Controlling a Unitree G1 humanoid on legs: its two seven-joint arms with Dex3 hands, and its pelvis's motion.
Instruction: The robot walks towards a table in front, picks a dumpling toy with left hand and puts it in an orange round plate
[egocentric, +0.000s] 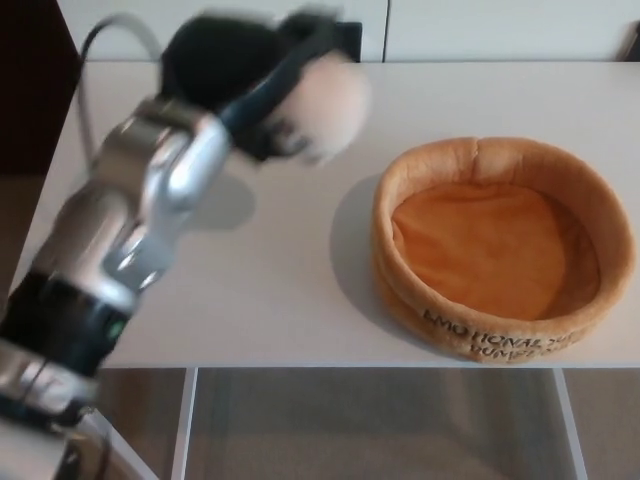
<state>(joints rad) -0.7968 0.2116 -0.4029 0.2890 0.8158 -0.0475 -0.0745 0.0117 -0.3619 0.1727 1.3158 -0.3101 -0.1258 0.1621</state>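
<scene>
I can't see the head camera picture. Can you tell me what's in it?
The robot's left hand holds a pale dumpling toy up in the air above a white table. An empty orange round plush plate sits on the table to the toy's right.

The dumpling toy (325, 110), a pale cream plush ball, is blurred and held up off the surface, left of the plate; its face seems to point down-left. The orange round plate (497, 330), a soft plush dish with dark lettering on its front wall, sits empty.
</scene>
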